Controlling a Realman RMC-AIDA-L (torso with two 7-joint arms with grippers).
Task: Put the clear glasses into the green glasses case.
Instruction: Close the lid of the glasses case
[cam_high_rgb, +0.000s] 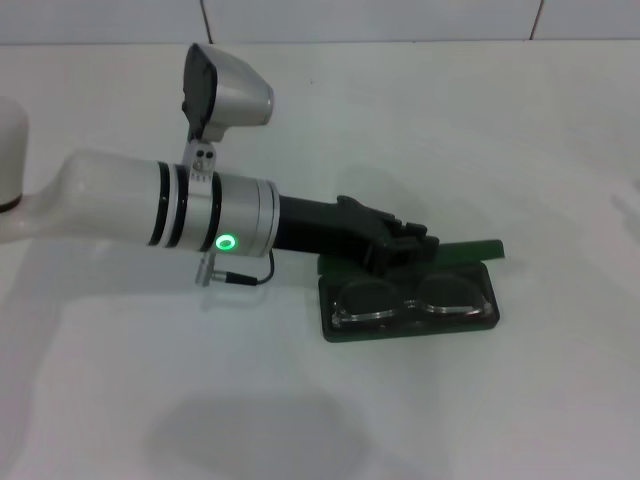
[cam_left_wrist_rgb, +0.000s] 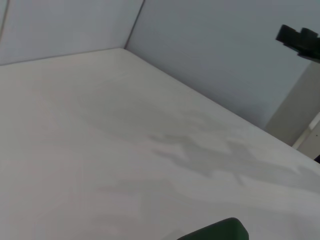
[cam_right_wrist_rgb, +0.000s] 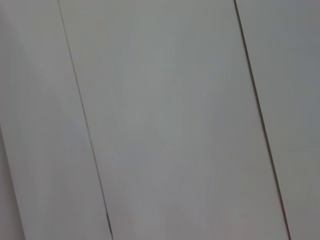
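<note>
In green glasses case (cam_high_rgb: 340, 322): clear glasses (cam_high_rgb: 410, 299).

You have a plain white table (cam_high_rgb: 480, 400) filling the head view, lit evenly, with soft grey shadows at its near edge. Along the far side runs a pale wall (cam_high_rgb: 380, 18) of panels split by thin dark seams.

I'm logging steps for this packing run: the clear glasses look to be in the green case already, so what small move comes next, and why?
Probably swing the lid down over the glasses with the left gripper. The transparent plastic glasses lie lenses-up inside the open dark green hard case, and the gripper holds the raised lid at its back edge, ready for closing.
</note>
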